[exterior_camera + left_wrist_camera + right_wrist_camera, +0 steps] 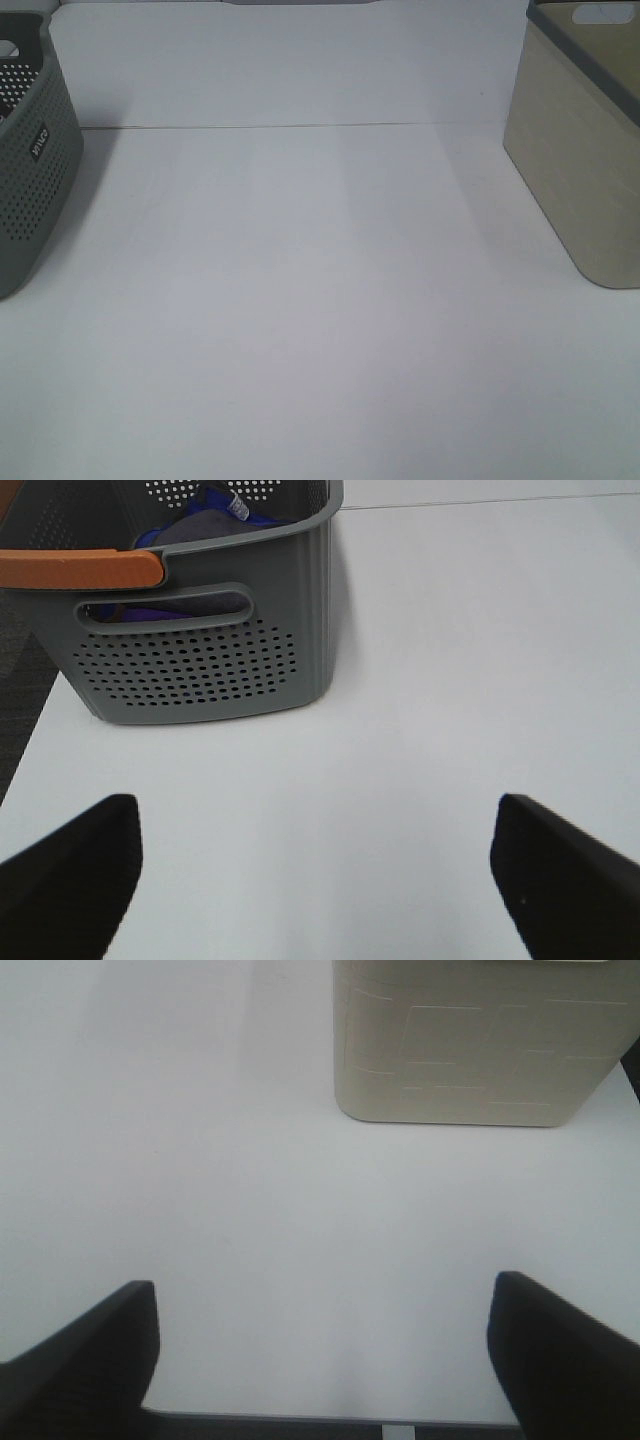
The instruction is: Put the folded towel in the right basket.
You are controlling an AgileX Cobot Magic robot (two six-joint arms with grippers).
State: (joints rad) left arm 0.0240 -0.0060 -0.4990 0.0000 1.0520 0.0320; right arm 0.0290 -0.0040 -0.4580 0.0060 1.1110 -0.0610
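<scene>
A beige basket with a grey rim stands at the right of the table; it also shows in the right wrist view. A grey perforated basket stands at the left, and the left wrist view shows blue and grey cloth inside it. I cannot tell if that cloth is the folded towel. My left gripper is open and empty above the table, short of the grey basket. My right gripper is open and empty near the table's front edge. Neither gripper shows in the exterior high view.
The white table lies between the two baskets. An orange handle lies across the grey basket's rim. The table's front edge shows in the right wrist view, and its left edge in the left wrist view.
</scene>
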